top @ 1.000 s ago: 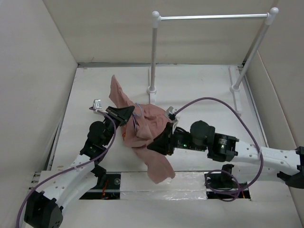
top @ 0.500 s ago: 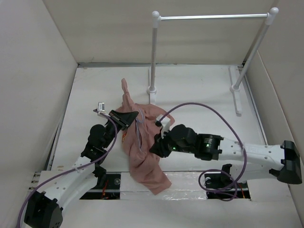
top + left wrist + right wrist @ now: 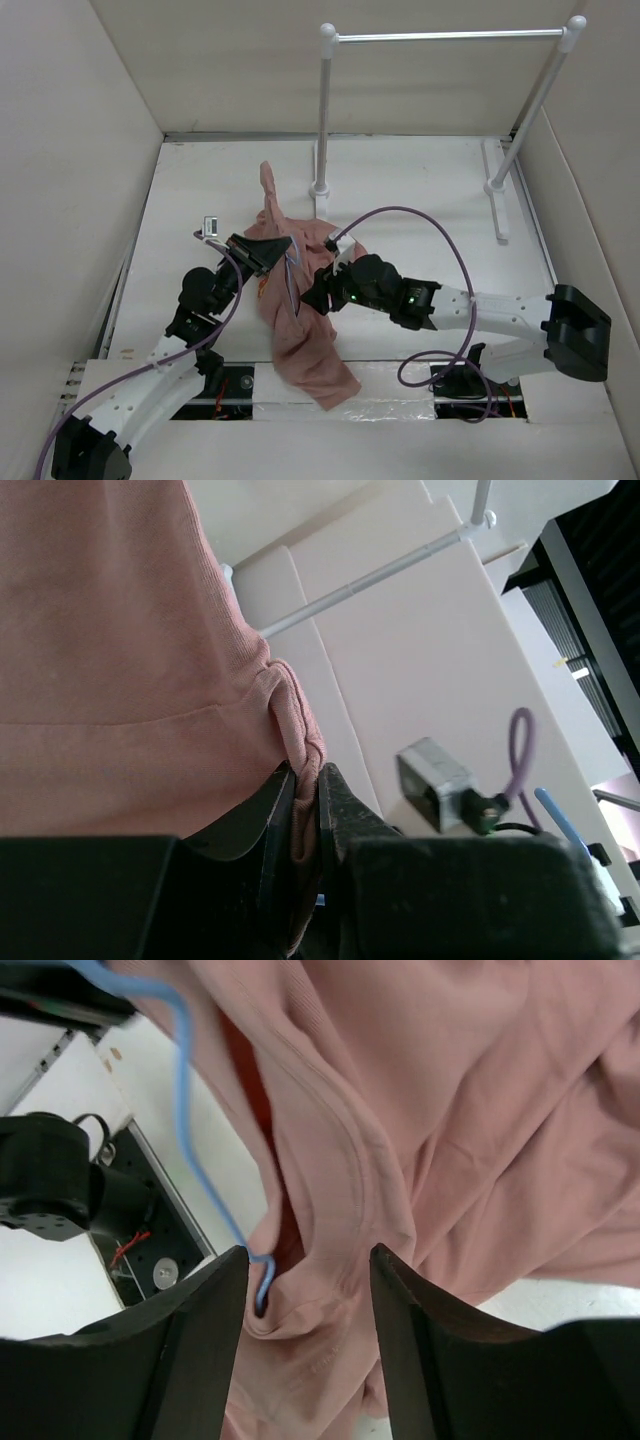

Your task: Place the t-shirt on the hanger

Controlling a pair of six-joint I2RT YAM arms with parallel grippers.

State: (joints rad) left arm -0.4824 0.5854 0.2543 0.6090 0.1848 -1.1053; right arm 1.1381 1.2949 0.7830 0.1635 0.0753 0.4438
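Because the t-shirt [image 3: 300, 330] is soft, light knit that sags and bunches wherever nothing holds it, we judge it is best taken by a firmer edge, such as the ribbed collar or a shoulder seam, not by loose cloth. It lies crumpled across the near middle of the counter [image 3: 420, 200]. One end rises toward the rack [image 3: 440, 36] and the other trails over the near edge.

The left gripper [image 3: 303, 780] has its jaws pinched tight on a rolled fold of the pink fabric. The right gripper [image 3: 307, 1255] has its jaws half open and is closing on a fold of the shirt. The shirt's collar area lies just beyond them.

The hanger [image 3: 186, 1080] is thin pale-blue wire, which we expect to be light, springy and slick. It runs down across the cloth, and its bent end sits at a fold between the right jaws. We cannot tell how much of it is inside the shirt. We see no container here.
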